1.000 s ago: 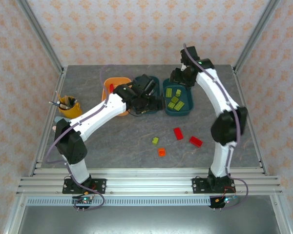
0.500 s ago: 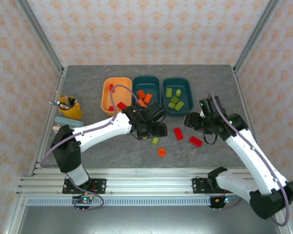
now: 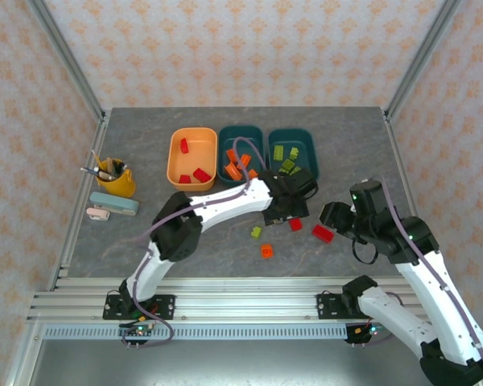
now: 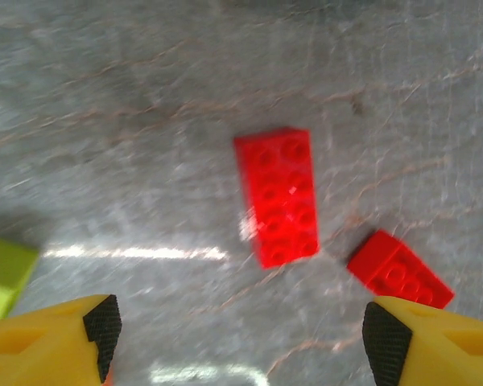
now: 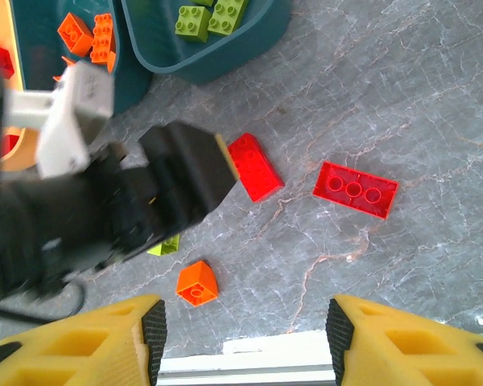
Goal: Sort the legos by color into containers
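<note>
Three containers stand in a row at the back: a light orange tub (image 3: 172, 157) holding red legos, a teal tub (image 3: 240, 129) with orange ones (image 5: 92, 36), and a teal tub (image 3: 292, 132) with yellow-green ones (image 5: 209, 18). Loose on the table are two red legos (image 3: 295, 224) (image 3: 323, 233), a yellow-green lego (image 3: 256, 232) and an orange lego (image 3: 266, 251). My left gripper (image 3: 288, 213) hovers open just short of a red lego (image 4: 278, 197), nothing between its fingers (image 4: 102, 326). My right gripper (image 3: 332, 219) hangs open above the table, with the orange lego (image 5: 197, 283) and both red legos (image 5: 356, 189) ahead.
A yellow cup of tools (image 3: 115, 178) and a pale blue object (image 3: 113, 205) sit at the left. The metal rail (image 3: 241, 301) runs along the near edge. My left arm reaches across in front of the tubs, its black wrist (image 5: 173, 185) close to my right gripper.
My left arm has swung from the tubs rightward and down to the loose red lego. My right arm has pulled back from the far green tub to the near right.
</note>
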`<state>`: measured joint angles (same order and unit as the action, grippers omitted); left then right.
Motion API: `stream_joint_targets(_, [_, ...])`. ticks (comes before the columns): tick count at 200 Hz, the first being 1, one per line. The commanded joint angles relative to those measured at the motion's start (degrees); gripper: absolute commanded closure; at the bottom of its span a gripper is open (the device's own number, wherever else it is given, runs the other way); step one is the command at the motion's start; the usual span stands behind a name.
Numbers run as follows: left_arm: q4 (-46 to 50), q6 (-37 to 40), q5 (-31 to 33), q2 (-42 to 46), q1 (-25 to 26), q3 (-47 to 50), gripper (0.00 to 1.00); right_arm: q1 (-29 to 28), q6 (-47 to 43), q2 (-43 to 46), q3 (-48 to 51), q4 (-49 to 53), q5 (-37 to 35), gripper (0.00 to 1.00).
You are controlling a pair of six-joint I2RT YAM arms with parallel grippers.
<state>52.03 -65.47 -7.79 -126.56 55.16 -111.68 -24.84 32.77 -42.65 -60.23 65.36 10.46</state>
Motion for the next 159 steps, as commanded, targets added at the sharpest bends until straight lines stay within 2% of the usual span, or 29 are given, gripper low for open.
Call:
stream_joint_targets(1, [7.56,-2.70,2.73,-4.57,0.80,-7.25,0.22,-0.38,0.71,1.14,-1.74,2.48,-2.10,0.43])
stream_joint_targets(74, [11.19,-2.75,2.17,-15.92,0.91,-18.31,0.36,-0.32,1.40,1.96,-2.55,1.26,-3.06,0.43])
stream_joint_targets(129, [13.10,-2.07,3.10,-18.04,0.76,-19.63,0.52,-0.35,1.59,1.65,-1.94,-0.23,-2.99,0.43])
stream_joint_targets(159, [13.14,-0.78,3.59,-17.96,0.36,-19.45,0.67,-0.38,1.46,1.53,-1.74,-0.41,-2.90,0.43])
